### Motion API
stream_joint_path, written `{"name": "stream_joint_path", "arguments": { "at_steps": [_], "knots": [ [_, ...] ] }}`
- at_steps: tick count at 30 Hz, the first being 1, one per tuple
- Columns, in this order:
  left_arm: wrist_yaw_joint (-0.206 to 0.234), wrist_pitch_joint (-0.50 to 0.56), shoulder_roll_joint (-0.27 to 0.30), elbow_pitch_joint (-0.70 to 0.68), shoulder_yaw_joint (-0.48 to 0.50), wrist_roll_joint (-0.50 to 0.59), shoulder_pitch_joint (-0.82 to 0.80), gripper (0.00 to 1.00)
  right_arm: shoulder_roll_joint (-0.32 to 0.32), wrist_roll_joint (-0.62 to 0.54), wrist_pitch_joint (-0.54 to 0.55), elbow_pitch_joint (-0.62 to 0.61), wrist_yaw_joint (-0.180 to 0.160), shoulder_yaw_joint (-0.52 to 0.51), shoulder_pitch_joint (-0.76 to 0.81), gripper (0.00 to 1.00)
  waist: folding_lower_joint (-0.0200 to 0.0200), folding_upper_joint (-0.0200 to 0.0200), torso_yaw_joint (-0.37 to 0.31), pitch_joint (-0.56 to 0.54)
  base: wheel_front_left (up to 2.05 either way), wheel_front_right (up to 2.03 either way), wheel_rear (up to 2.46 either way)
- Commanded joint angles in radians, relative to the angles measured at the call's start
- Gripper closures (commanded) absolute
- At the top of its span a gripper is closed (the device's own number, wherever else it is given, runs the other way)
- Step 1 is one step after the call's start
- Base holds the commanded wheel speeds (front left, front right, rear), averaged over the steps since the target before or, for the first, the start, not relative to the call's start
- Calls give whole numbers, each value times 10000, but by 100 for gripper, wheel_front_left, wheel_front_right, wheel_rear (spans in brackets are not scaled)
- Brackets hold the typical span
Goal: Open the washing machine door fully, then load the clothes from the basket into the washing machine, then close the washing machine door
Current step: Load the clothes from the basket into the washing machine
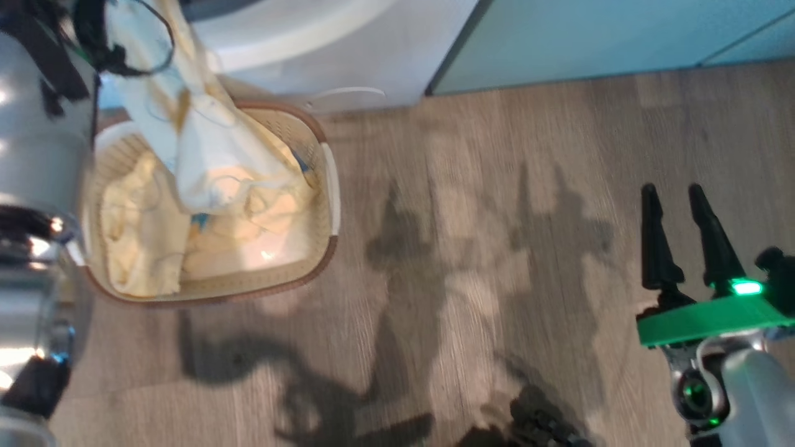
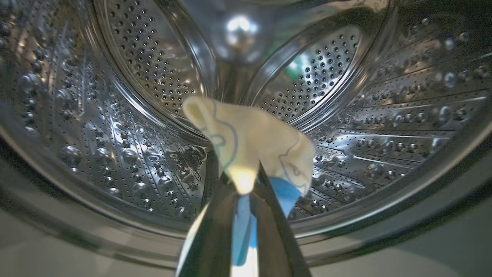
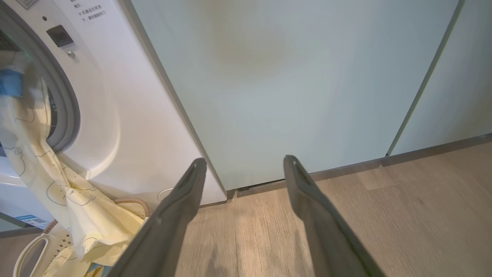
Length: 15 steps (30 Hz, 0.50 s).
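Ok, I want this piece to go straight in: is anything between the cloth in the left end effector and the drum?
Nothing visible does. The left end effector, shut on the cloth, is at the drum mouth with bare steel ahead. The cloth's tail hangs over the grey seal into the basket.

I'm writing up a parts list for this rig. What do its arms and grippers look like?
Right gripper: two long, tapered black fingers on a bright green mount with a lit green lamp; pale silver-grey forearm. Left arm: glossy silver casing, black cables.
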Motion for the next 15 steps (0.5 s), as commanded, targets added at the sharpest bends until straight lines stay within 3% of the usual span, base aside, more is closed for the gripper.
{"name": "stream_joint_path", "arguments": {
  "at_steps": [1,15],
  "knots": [
    [-13,-134,539,24,18,143,-680,100,12,2,-95,-296,46,259,-203,0,-2,0,-295,474,0,0,0],
    [877,-561,635,1391,-554,744,-3082,100,160,37,-95,-322,46,513,-708,0,-2,0,-630,1663,0,0,0]
  ]
}}
